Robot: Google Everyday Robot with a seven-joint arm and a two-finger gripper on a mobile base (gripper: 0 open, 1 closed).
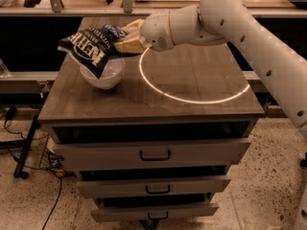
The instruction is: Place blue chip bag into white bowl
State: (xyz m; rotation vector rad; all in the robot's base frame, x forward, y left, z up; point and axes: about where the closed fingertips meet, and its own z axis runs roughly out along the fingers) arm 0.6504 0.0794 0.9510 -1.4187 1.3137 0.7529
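While the end effector (pixel 121 40) clamps the right end of the blue chip bag (pixel 90 49), the bag stretches leftward and downward from it, its lower corner dipping into the white bowl (pixel 114 74) on the desk (pixel 192 92).

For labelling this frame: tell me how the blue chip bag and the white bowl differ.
The blue chip bag is dark with white lettering; the white bowl is plain. The bag is crumpled and tilted; the bowl round and upright. The gripper, at the bag's right end in view, holds it over the bowl, which rests on the cabinet top.
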